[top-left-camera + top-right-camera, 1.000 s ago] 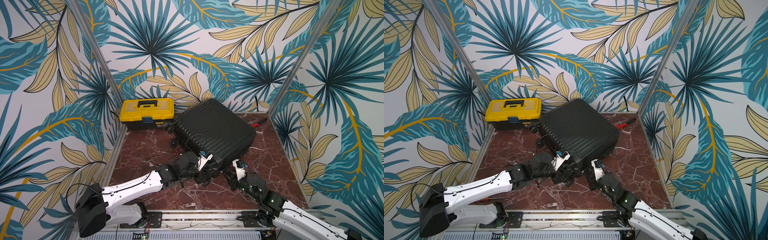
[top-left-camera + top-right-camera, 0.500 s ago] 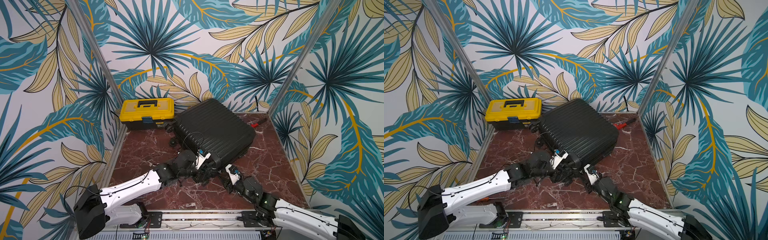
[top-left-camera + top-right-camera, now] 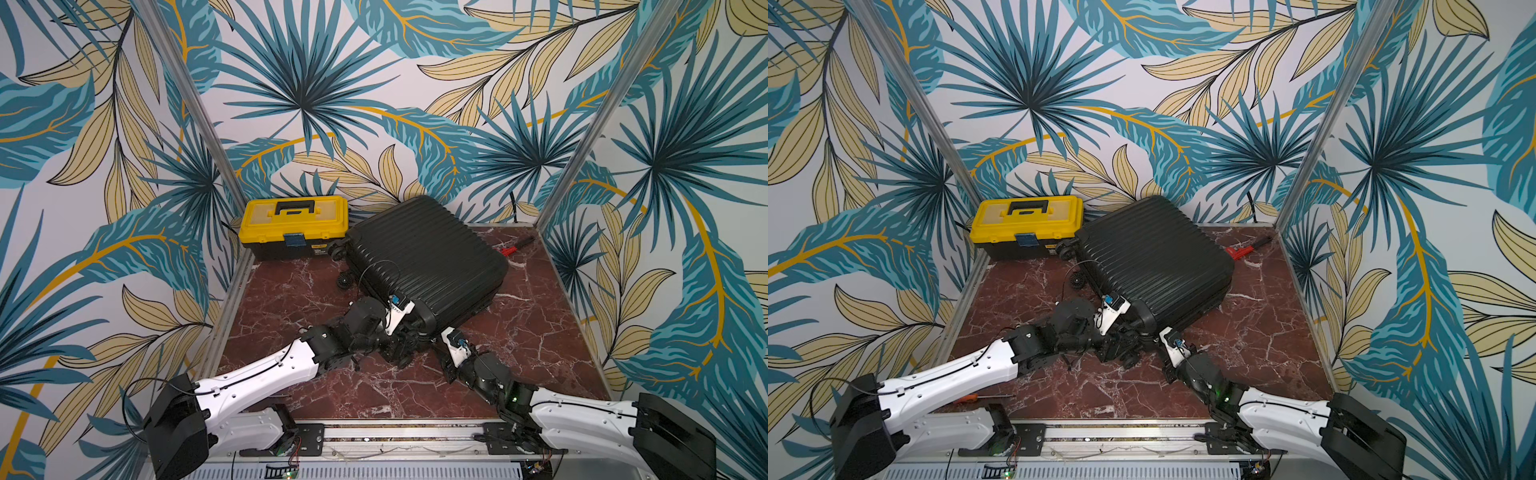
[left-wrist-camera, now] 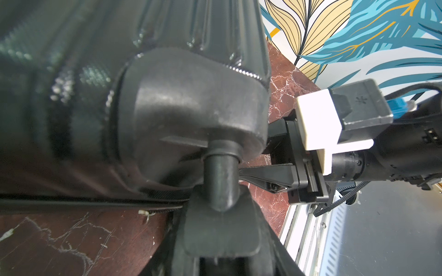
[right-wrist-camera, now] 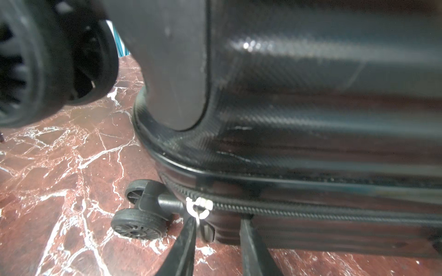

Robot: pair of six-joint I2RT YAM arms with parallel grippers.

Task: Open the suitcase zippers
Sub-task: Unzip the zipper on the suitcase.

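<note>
The suitcase (image 3: 424,257), a black hard shell with ribbed faces, rounded corners and a fine woven sheen, is laid flat and askew on the red, white-veined marble tabletop (image 3: 307,299), towards the back. Its wheeled end is turned to the yellow-lidded toolbox (image 3: 293,226), which is set just beside it in the back left corner. A red-handled tool (image 3: 513,246) is seen behind the case and an orange screwdriver (image 3: 971,400) near the front edge. The zippers (image 5: 311,211) are seen as a toothed black seam along the rim, carrying a silver slider (image 5: 199,205) just beside a small twin-wheel caster (image 5: 141,216), by which that corner is crowded. The left gripper (image 4: 218,215) is clamped, half closed, on the upper caster (image 4: 221,176) at the near corner. The right gripper (image 5: 217,221) is set narrowly open at the slider, one finger (image 5: 186,241) lying against its ring; nothing is pinched.
</note>
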